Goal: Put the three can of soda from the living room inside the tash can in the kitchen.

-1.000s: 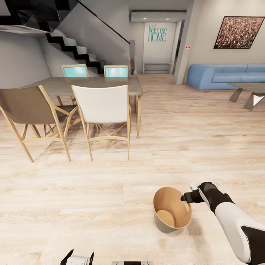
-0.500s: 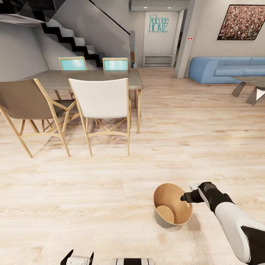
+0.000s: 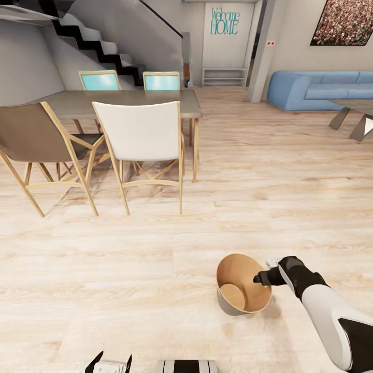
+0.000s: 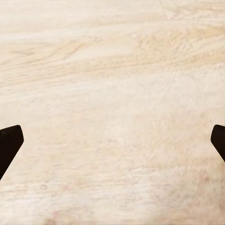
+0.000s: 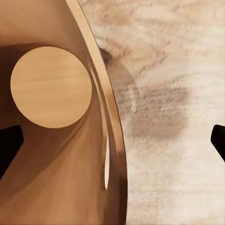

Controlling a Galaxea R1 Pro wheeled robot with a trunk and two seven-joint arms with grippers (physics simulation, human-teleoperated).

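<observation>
1. On the pale wood-plank floor [image 3: 155, 259], low in the head view, the tash can [image 3: 243, 290] stands upright, its mouth open toward the camera.
2. Its tapered wall is grey-white outside and smooth tan inside, with a round flat bottom [image 5: 50, 86]; nothing lies in it.
3. At its rim, the right gripper [image 3: 261, 278] has its fingers set wide either side of the rim; whether they touch it is unclear.
4. Over bare planks, the left gripper [image 4: 112, 140] has its fingers spread wide.
5. Beyond stand a grey table [image 3: 129, 101], wood-framed chairs [image 3: 140, 134] and a blue sofa [image 3: 321, 90].

Bare wood floor [image 3: 155, 269] is lying open across the frame's middle and lower left. A dining table [image 3: 129, 103] ringed by chairs [image 3: 140, 140] is blocking the upper left; a blue sofa [image 3: 321, 90] and a low table [image 3: 357, 116] are crowding the upper right. A bin [image 3: 243, 290] is sitting at lower right.
</observation>
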